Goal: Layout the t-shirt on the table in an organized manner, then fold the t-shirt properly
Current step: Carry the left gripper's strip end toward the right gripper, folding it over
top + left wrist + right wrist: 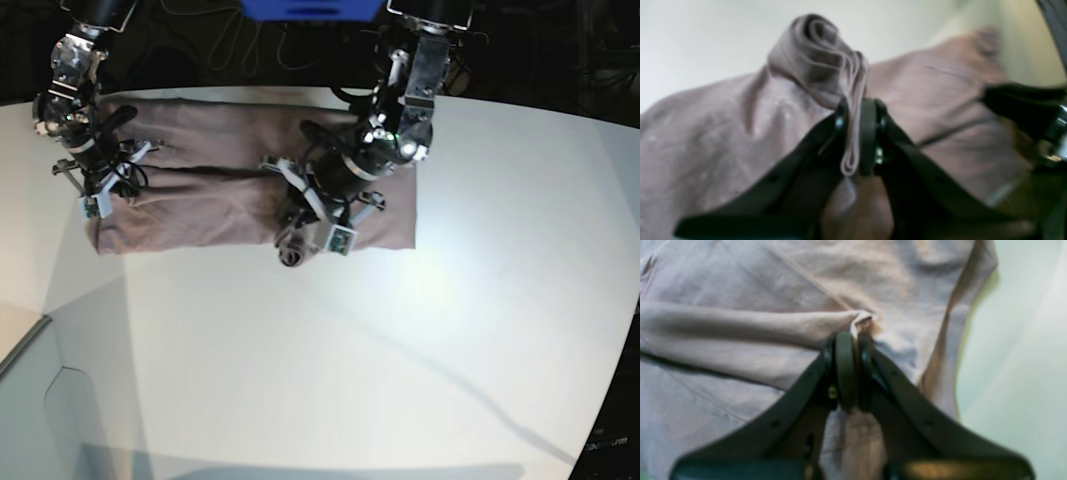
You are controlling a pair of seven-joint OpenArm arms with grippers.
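Though unreadable, blue panel (312, 9) beyond t-shirt (210, 200)

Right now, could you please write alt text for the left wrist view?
The left gripper is shut on a bunched fold of the mauve t-shirt, which rolls up above the black fingers. Behind lies the white table.

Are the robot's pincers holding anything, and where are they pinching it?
Both hold the t-shirt. The left pincer is shut on a bunched fold along its front edge; the right pincer is shut on a fold near one end.
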